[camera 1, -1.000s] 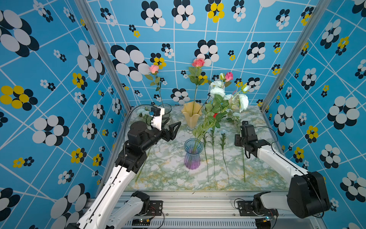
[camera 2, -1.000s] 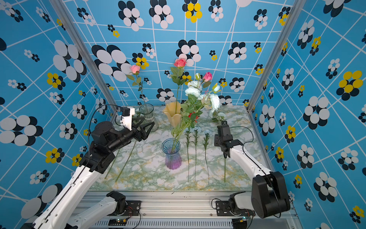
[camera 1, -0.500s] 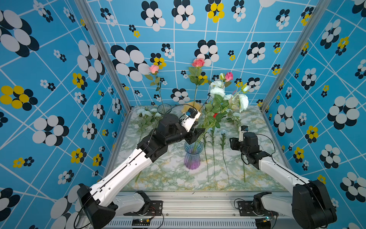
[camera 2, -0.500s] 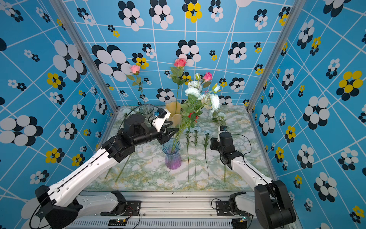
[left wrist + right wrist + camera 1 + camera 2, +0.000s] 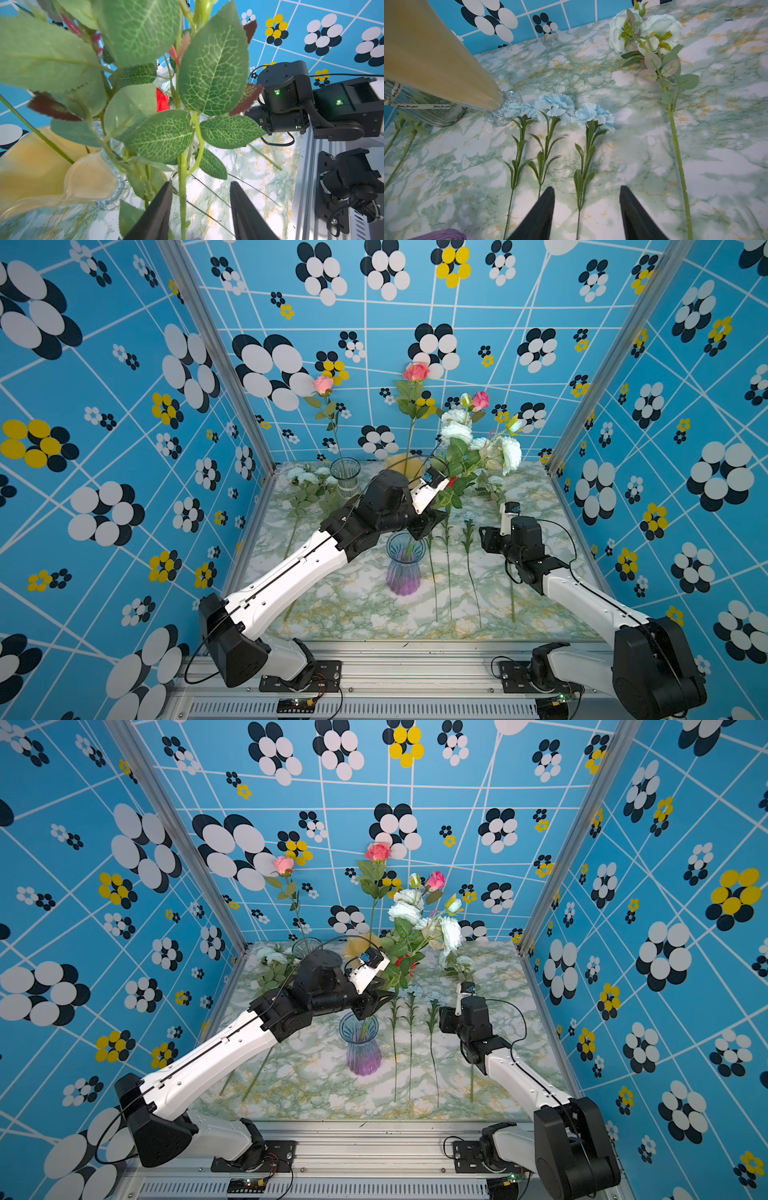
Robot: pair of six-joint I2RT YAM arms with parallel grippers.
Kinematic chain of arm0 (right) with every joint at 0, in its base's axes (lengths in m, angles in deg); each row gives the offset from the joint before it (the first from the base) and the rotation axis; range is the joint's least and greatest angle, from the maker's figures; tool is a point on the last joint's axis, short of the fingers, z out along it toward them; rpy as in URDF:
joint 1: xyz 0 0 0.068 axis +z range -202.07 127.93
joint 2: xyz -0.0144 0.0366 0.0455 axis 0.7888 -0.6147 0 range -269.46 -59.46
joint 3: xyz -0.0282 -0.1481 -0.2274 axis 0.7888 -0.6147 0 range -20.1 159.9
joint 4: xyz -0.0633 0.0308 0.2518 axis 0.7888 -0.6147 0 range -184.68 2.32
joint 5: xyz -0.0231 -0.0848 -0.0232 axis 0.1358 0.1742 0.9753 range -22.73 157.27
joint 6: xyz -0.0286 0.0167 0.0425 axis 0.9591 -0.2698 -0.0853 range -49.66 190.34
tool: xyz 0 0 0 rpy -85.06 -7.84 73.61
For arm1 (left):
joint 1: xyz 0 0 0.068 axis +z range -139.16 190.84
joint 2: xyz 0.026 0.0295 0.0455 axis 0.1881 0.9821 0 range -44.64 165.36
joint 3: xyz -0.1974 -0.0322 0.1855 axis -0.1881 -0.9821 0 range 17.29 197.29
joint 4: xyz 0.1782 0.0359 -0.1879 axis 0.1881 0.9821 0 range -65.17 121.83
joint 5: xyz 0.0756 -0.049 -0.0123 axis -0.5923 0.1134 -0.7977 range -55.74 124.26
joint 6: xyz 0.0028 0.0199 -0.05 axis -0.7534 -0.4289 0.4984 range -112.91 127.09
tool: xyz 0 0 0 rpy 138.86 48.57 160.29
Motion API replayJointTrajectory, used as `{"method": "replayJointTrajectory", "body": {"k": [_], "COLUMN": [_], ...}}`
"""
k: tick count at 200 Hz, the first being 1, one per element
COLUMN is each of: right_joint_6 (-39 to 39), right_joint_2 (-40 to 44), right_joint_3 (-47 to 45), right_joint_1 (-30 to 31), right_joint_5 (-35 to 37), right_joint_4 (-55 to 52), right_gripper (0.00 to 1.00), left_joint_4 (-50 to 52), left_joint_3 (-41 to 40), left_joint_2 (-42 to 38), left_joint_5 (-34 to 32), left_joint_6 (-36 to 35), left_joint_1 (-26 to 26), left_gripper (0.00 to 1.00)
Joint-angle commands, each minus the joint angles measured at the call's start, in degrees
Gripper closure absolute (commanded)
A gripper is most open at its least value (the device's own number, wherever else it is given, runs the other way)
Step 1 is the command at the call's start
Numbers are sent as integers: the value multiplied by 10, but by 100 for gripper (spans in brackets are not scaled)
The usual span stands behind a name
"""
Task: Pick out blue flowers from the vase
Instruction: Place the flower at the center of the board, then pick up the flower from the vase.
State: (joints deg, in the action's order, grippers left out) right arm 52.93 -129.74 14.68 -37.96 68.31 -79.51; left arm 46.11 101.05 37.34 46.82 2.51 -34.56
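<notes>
1. Your work surface is a tabletop (image 5: 365, 605) printed in green-and-white marble with gold veins. Blue walls (image 5: 124, 406) with white lines and black, white and yellow flower prints close it in on three sides, and aluminium posts (image 5: 216, 364) stand at the back corners
2. You have three vases: a purple-tinted vase (image 5: 402, 572) in the middle, a yellow vase (image 5: 409, 466) behind it, and a clear vase (image 5: 345, 479) at the back left
3. Three pink roses (image 5: 415, 371) stand upright, one in each vase
4. Three blue carnations (image 5: 554, 106) lie side by side on the marble just right of the purple-tinted vase, with one blue peony spray (image 5: 645, 31) lying to their right. More pale blooms (image 5: 307, 477) lie beside the clear vase, and two long stems run forward from there under your left arm
5. One tall blue spray (image 5: 457, 433) stands in the purple-tinted vase, sharing it with a pink rose and a red bloom (image 5: 162, 101)
6. Your left gripper (image 5: 201, 187) is above that vase's mouth with its jaws apart around a green stem (image 5: 182, 187). The stem sits close to one finger with a clear gap to the other, so it is not pinched. You cannot tell which bloom this stem carries, because broad leaves (image 5: 214, 68) crowd the wrist view
7. Your right gripper (image 5: 586, 189) is open and empty above the carnation stems, well apart from the vase
</notes>
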Motion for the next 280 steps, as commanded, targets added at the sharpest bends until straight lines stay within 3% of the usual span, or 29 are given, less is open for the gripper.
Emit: {"method": "replayJointTrajectory", "body": {"k": [1,49,102,183,280], "right_joint_6": [-1,0,0,1,0], "right_joint_2": [5,6,6,7,1], "right_joint_3": [3,2,3,2,6], "right_joint_1": [3,3,3,3,3], "right_joint_5": [-8,-8,-10,-10,-10], "right_joint_4": [11,11,11,12,11], "right_gripper": [47,48,48,49,51], "left_joint_4": [26,42,44,69,46], "left_joint_3": [26,36,35,49,49], "left_joint_2": [11,24,30,49,13], "left_joint_5": [-13,-43,-59,-72,-53], "left_joint_6": [-15,-21,-25,-31,-20], "left_joint_1": [-4,-10,-10,-11,-11], "left_gripper": [55,65,59,78,100]}}
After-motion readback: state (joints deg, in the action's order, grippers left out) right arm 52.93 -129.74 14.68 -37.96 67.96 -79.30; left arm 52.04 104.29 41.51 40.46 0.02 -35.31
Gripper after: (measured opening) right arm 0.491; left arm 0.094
